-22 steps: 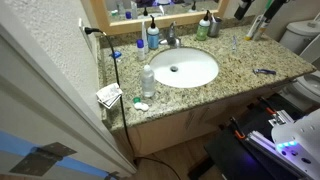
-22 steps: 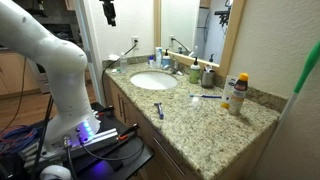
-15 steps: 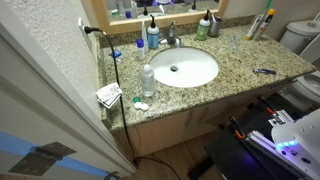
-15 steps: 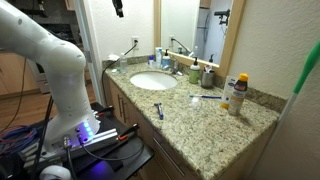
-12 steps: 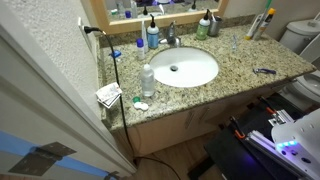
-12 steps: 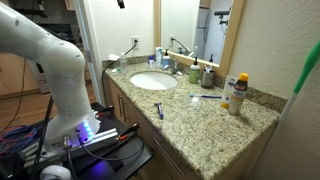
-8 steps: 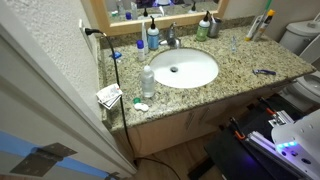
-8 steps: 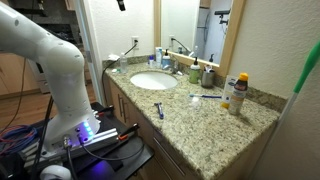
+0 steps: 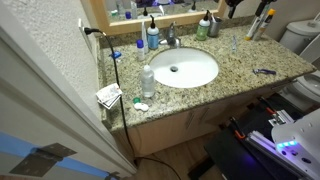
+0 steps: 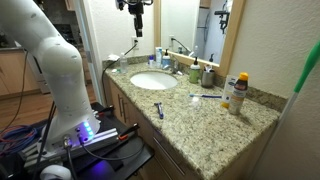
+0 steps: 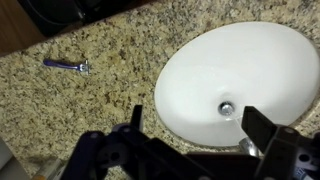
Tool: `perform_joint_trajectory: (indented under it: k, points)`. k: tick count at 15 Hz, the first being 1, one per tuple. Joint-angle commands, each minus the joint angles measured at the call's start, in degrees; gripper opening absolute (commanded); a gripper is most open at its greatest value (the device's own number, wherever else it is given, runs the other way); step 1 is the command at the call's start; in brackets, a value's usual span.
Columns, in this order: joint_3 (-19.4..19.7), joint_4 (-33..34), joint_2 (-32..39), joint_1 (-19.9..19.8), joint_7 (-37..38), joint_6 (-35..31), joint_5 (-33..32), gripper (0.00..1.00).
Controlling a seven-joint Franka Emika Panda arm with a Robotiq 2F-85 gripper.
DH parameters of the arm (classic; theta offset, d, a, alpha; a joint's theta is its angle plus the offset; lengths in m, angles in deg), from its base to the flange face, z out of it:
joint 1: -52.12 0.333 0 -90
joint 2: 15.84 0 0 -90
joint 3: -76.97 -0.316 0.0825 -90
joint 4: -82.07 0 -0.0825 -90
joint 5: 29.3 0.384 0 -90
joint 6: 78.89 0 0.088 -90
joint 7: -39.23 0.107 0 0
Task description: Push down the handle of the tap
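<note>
The chrome tap [image 9: 172, 41] stands behind the white oval basin [image 9: 203, 74] and also shows in an exterior view [image 10: 179, 66]. Its short handle [image 9: 171, 31] on top is too small to read its angle. My gripper [image 10: 137, 20] hangs high above the counter, up and to the basin's side, well clear of the tap. In the wrist view the gripper [image 11: 197, 121] is open and empty, looking down on the basin [image 11: 200, 70] and its drain [image 11: 227, 106]. A chrome glint by the right finger [image 11: 247, 147] may be the spout.
A clear plastic bottle [image 9: 148, 80] stands at the basin's near side. A dark-pump soap bottle [image 9: 152, 36] and a green-white bottle [image 9: 203, 28] flank the tap. A razor [image 10: 158, 110] [image 11: 65, 65], a toothbrush [image 10: 206, 96] and a bottle [image 10: 237, 94] lie on the granite counter.
The gripper, only partly seen at the top edge of the exterior view before, has come down and across toward the basin. Nothing on the counter has moved.
</note>
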Motion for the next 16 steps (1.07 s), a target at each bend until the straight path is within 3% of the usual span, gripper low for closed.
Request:
perform_joint_trajectory:
  k: [1, 2, 4, 6, 7, 9, 11, 12, 16]
  points:
    - [1.55, 0.14, -0.01, 1.94, 0.6, 0.23, -0.67, 1.0]
    - [1.47, 0.1, -0.89, 2.12, 0.6, 0.36, -0.65, 1.0]
    - [1.86, 1.54, 4.24, 1.79, -2.37, 0.24, -3.05, 1.0]
    - [5.17, 6.86, 11.74, 1.8, -8.6, -0.52, -0.77, 1.0]
    - [5.01, 9.98, 14.6, 0.21, -10.64, 0.22, 0.43, 1.0]
    - [8.36, 16.92, 20.47, 2.07, -14.13, 2.68, 2.88, 1.0]
    - [9.38, 23.6, 24.87, 2.49, -10.88, 6.05, 5.31, 1.0]
    - [9.75, 15.73, 19.75, 2.77, -11.91, 1.13, 3.1, 1.0]
    - [10.37, 22.51, 24.55, 3.4, -11.21, 4.21, 4.59, 1.0]
